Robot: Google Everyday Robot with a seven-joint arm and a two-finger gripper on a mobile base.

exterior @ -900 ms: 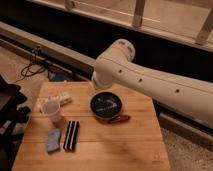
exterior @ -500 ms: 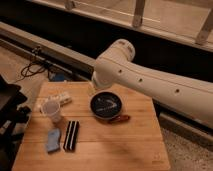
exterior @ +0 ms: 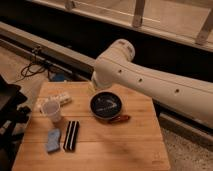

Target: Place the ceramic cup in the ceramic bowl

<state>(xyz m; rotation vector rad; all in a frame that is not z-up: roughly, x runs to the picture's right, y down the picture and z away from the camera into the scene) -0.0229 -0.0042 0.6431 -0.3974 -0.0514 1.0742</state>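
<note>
The white ceramic cup (exterior: pixel 51 110) stands upright on the left part of the wooden table (exterior: pixel 125 147). The black ceramic bowl (exterior: pixel 106 106) sits near the table's middle, to the right of the cup and apart from it, with nothing in it. Only my white arm (exterior: pixel 130 75) shows; it reaches in from the right, and its bend hangs over the table's back edge just behind the bowl. The gripper itself is not in view.
A flat white box (exterior: pixel 59 99) lies just behind the cup. A blue sponge (exterior: pixel 52 141) and a black striped block (exterior: pixel 71 135) lie in front of the cup. A small reddish-brown item (exterior: pixel 120 119) touches the bowl's front right. A dark object (exterior: pixel 10 107) stands at the left edge. Cables (exterior: pixel 32 67) lie on the floor.
</note>
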